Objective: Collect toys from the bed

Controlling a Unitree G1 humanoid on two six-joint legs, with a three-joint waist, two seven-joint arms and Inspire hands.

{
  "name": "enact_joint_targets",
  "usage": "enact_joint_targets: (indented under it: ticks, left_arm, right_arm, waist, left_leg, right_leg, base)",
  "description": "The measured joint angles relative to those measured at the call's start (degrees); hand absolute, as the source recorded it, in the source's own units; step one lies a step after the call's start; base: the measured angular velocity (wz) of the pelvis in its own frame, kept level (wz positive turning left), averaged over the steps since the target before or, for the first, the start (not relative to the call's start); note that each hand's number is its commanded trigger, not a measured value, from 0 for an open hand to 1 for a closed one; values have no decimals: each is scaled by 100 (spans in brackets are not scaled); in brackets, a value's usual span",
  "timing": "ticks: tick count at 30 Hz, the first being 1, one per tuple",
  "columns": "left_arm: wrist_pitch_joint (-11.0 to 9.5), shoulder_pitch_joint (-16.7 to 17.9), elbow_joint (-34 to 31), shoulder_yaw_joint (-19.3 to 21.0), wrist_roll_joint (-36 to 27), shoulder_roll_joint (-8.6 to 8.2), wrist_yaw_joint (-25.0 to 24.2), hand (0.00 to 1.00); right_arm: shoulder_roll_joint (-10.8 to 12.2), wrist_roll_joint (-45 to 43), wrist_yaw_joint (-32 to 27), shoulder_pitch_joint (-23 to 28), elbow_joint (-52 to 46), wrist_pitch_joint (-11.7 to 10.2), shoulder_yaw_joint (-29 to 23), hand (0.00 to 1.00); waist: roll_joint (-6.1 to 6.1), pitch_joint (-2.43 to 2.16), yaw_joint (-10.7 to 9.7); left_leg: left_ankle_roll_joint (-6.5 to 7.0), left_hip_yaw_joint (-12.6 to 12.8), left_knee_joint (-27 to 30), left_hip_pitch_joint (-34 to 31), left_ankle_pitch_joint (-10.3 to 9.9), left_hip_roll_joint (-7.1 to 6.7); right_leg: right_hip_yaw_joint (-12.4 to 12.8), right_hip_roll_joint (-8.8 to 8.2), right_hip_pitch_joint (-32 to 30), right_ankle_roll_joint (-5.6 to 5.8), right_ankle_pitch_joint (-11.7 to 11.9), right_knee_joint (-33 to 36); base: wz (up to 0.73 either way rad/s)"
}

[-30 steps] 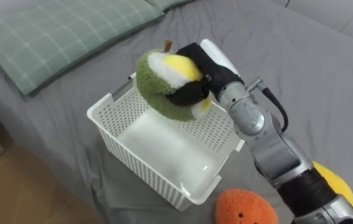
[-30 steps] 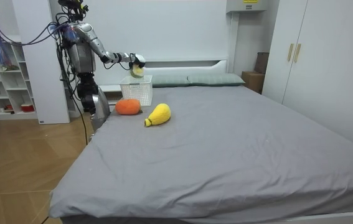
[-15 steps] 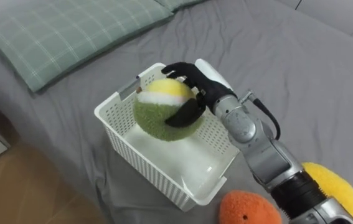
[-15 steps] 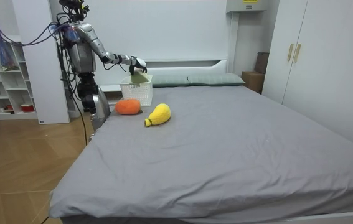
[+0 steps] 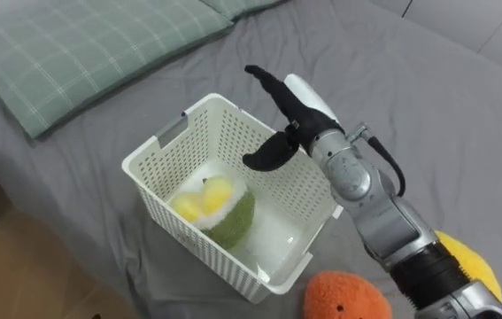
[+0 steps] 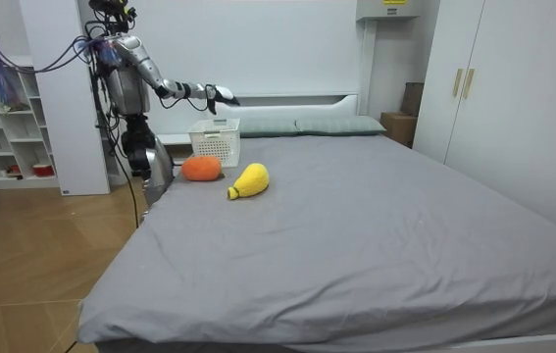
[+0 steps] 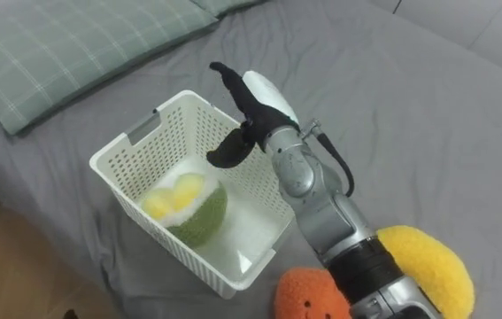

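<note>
A green plush toy with a yellow and white face [image 5: 215,208] [image 7: 186,208] lies inside the white plastic basket [image 5: 164,151] [image 7: 127,151] on the grey bed. My right hand [image 5: 279,105] [image 7: 243,102] [image 6: 216,94] hovers above the basket's far rim, open, fingers straight and thumb hanging down, holding nothing. An orange plush toy [image 5: 348,298] [image 7: 311,294] [image 6: 201,168] lies on the bed just in front of the basket. A yellow plush toy [image 5: 474,261] [image 7: 423,260] [image 6: 248,180] lies to its right, partly behind my right forearm.
A green checked pillow [image 5: 82,49] lies beyond the basket at the bed's head. The bed's edge and wooden floor [image 5: 20,275] are at the lower left. In the room view I stand at the bed's head corner, white shelves [image 6: 3,118] behind me.
My right hand opened and let go of the green plush toy, which dropped into the basket. The hand is still a little above the far rim.
</note>
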Motion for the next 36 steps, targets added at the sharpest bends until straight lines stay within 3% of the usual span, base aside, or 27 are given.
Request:
enact_joint_targets:
  ticks: [8, 15, 22, 25, 28, 32, 36]
  left_arm:
    - [-6, 41, -28, 58, -2, 1, 3, 0]
    - [4, 406, -30, 230, -193, -6, 22, 0]
    - [-46, 620, 80, 318, -384, 74, 28, 0]
    - [-47, 599, 91, 298, -386, 131, 34, 0]
    - [-49, 511, 97, 198, -396, 243, 36, 0]
    - [-120, 186, 149, 78, -640, 296, 96, 0]
    - [-265, -104, 337, -146, -720, 361, 111, 0]
  right_arm:
    - [-65, 647, -247, 116, 2, -174, -576, 0]
    - [-222, 789, -728, 712, 95, -195, -1446, 0]
    - [-560, 1238, -1033, 1037, 1066, -240, -1797, 0]
    - [-776, 1451, -1278, 974, 1674, -255, -1850, 0]
    - [-815, 1458, -1484, 838, 2394, -302, -1848, 0]
    - [-921, 1453, -1598, 359, 3364, -305, -1840, 0]
    - [-946, 1251, -1820, 106, 4119, -452, -1831, 0]
  waist:
    - [22, 15, -160]
    - [118, 15, -583]
    - [160, -32, -967]
    - [126, -59, -1005]
    - [42, -97, -1016]
    - [-45, -51, -1000]
    - [-74, 44, -951]
  left_leg:
    - [21, 140, -10, 71, -14, 25]
    - [68, 284, -32, 153, -45, 34]
    - [70, 450, -72, 160, -56, 67]
    - [75, 533, -31, 54, -66, 86]
    - [81, 638, 22, -136, -85, 126]
    - [80, 748, 159, -536, -74, 179]
    - [84, 785, 256, -910, -73, 227]
  right_leg:
    - [225, 17, 6, 12, 34, 3]
    - [305, -6, 38, 51, 55, -1]
    - [533, 14, -46, 50, 58, 33]
    - [614, 13, -221, 44, 61, 116]
    - [741, 22, -478, 24, 74, 220]
    - [768, 39, -871, -22, 135, 274]
    - [764, 70, -1218, -41, 216, 281]
  base:
    - [-8]
    - [-7]
    - [-15]
    - [-12]
    - [-20]
    - [-12]
    - [-5]
